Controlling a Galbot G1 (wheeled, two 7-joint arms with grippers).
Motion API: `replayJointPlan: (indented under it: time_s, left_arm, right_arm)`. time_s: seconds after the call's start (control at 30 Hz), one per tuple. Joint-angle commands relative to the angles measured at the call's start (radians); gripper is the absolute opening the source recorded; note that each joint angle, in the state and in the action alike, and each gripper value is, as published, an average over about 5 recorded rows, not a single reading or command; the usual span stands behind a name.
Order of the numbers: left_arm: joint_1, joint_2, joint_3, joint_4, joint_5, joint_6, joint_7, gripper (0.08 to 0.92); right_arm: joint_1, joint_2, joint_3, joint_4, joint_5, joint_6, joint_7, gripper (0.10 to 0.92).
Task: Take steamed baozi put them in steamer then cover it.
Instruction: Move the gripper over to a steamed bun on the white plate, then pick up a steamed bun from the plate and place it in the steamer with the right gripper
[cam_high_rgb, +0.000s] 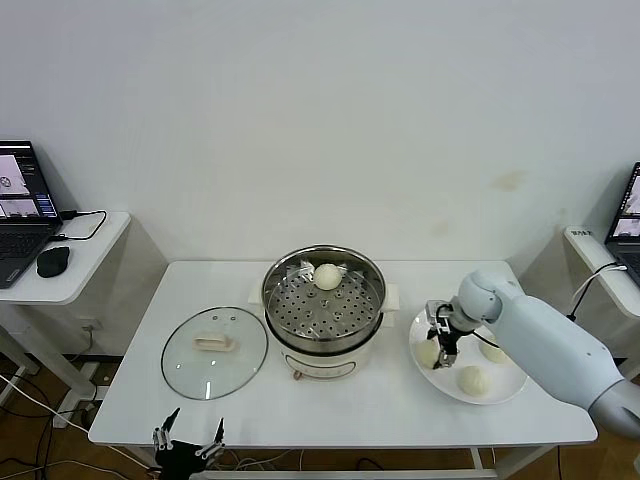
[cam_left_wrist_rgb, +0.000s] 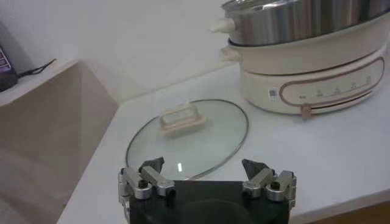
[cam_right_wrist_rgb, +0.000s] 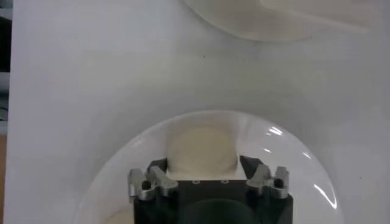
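Observation:
The steamer (cam_high_rgb: 372, 322) stands at the table's middle, uncovered, with one baozi (cam_high_rgb: 327, 276) on its perforated tray at the back. The glass cover (cam_high_rgb: 214, 352) lies flat on the table to its left. Three baozi lie on a white plate (cam_high_rgb: 505, 392) at the right: one (cam_high_rgb: 428, 353) at the plate's left, two others (cam_high_rgb: 473, 380) (cam_high_rgb: 492, 350). My right gripper (cam_high_rgb: 440, 345) is down over the left one, open, fingers on either side of it (cam_right_wrist_rgb: 201, 146). My left gripper (cam_high_rgb: 188, 440) is open and empty at the table's front edge, near the cover (cam_left_wrist_rgb: 207, 137).
Side tables with laptops stand at far left (cam_high_rgb: 20, 215) and far right. A mouse (cam_high_rgb: 52, 261) lies on the left one. The steamer's cream base (cam_left_wrist_rgb: 304, 73) rises beyond the cover in the left wrist view.

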Motion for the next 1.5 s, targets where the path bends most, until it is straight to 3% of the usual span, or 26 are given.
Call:
replayJointPlan:
  time_s: [0.03, 0.27, 0.5, 0.7, 0.93, 1.5]
  left_arm:
    - [0.0, 0.0, 0.0, -0.001, 0.0, 0.001, 0.0, 0.823]
    - [0.0, 0.002, 0.002, -0.005, 0.0, 0.001, -0.001, 0.823]
    - [-0.019, -0.002, -0.001, -0.017, 0.009, -0.001, -0.005, 0.823]
    - [-0.007, 0.005, -0.004, -0.067, 0.004, -0.001, -0.003, 0.823]
    - [0.0, 0.009, -0.007, -0.107, -0.01, -0.001, -0.006, 0.823]
    - [0.0, 0.004, -0.005, -0.122, -0.036, 0.0, -0.007, 0.823]
  right_arm:
    - [0.001, 0.002, 0.001, -0.004, 0.003, 0.002, 0.0, 0.574]
    - [0.124, -0.075, -0.058, 0.064, 0.074, -0.026, -0.032, 0.568]
    - [0.448, -0.109, -0.245, 0.136, 0.259, -0.1, -0.099, 0.568]
    - [0.717, 0.0, -0.399, 0.078, 0.437, -0.161, -0.128, 0.569]
    - [0.848, 0.138, -0.476, 0.008, 0.528, -0.21, -0.139, 0.569]
    - [0.782, 0.449, -0.507, -0.165, 0.556, -0.268, -0.13, 0.568]
